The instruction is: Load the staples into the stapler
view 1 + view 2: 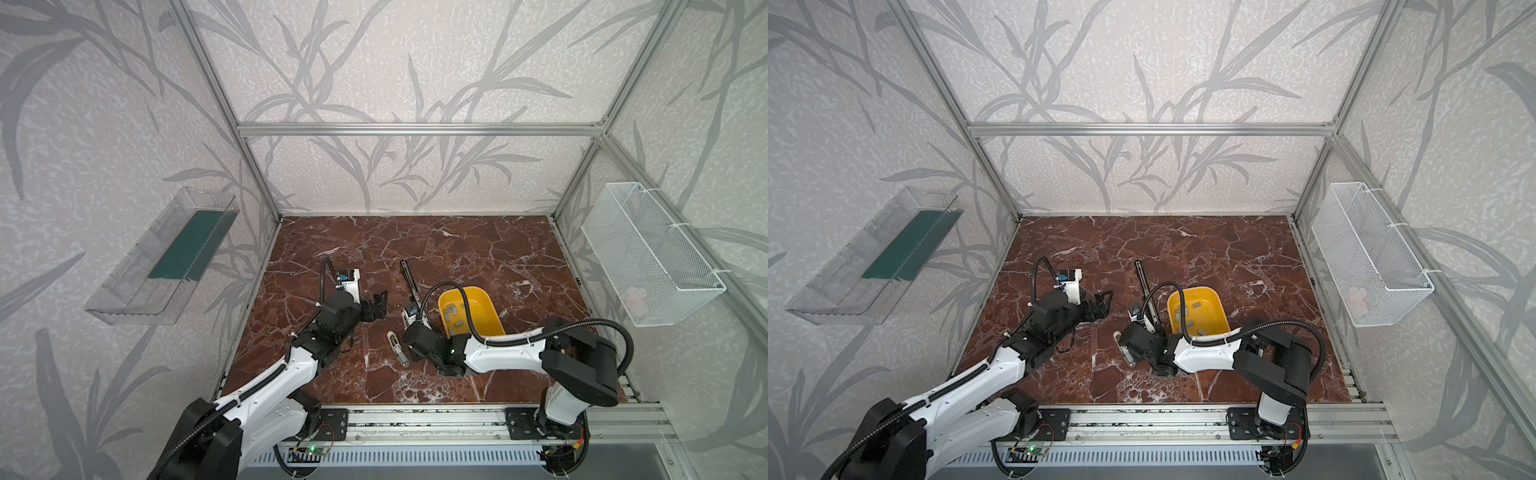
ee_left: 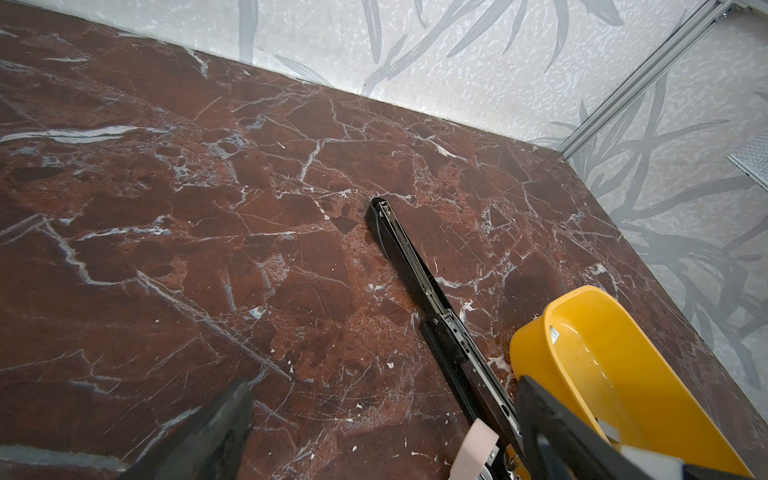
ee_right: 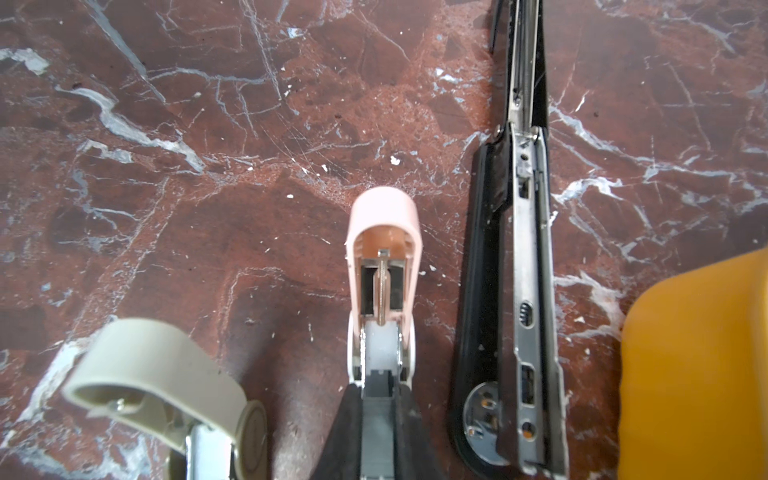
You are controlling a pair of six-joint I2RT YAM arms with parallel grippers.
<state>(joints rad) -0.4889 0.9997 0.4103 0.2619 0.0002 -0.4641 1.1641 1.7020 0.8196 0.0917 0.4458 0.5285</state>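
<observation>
The staples (image 1: 451, 308) are little flat grey strips. Most of them lie in the yellow tray (image 1: 482, 300) on the tabletop (image 1: 415, 249). The right hand (image 3: 377, 392) is pinched tight on one grey strip (image 3: 376, 432). The strip's front end is at the metal slot of the open pink stapler (image 3: 382, 216). The left hand (image 1: 377, 306) is spread wide apart and holds nothing.

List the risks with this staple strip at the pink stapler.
1. The right gripper holds the flat grey metal staple strip at the small open pink plastic stapler; a tilt may miss its narrow channel.
2. Nothing steadies that stapler; the open left gripper hangs apart, so it may slide.
3. The open beige plastic stapler lies close.
</observation>
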